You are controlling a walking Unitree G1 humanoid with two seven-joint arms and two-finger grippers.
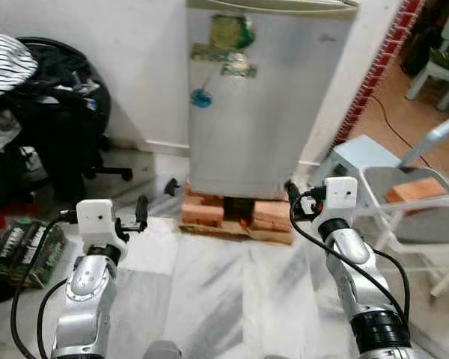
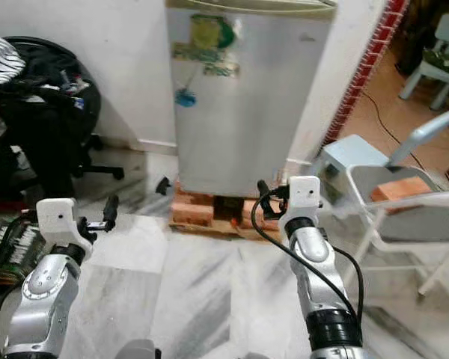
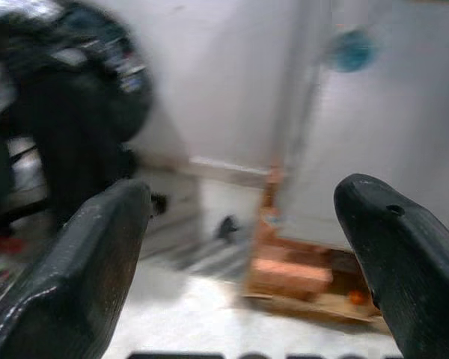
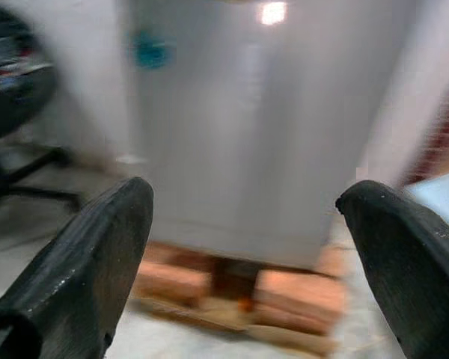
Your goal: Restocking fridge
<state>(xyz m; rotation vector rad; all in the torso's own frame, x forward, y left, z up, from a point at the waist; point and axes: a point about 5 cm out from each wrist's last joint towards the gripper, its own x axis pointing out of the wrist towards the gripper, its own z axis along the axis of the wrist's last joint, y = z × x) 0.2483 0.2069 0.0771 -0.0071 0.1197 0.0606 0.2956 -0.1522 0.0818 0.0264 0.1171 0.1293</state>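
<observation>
The fridge [image 1: 266, 97] stands at the upper centre of the frame, a small silver unit with its door closed, set against a white wall [image 1: 135, 67]. On the door's upper left sit several green and blue stickers or magnets [image 1: 228, 45], too blurred to read. The fridge rests on a low stack of reddish bricks [image 1: 236, 215] that lies on the pale marbled floor [image 1: 209, 284].

The left gripper [image 1: 141, 212] is raised at the lower left of the frame, pointing toward the fridge but well apart from it; its two black fingers [image 3: 82, 269] stand wide apart with nothing between them. The right gripper [image 1: 292, 200] is held up at the lower right, near the fridge's lower right corner, and its fingers [image 4: 90, 262] are likewise spread wide and hold nothing. Both wrist views are blurred.

At the upper left of the frame a black office chair [image 1: 60, 127] is heaped with dark clothes and a striped cloth [image 1: 7, 60]. Below it, at the left edge, lies a green box [image 1: 26, 250] of small items. To the right of the fridge stand a pale blue stool [image 1: 359, 153] and a white metal frame [image 1: 411, 217], with a strip of red brick wall [image 1: 374, 67] running up to the upper right corner.
</observation>
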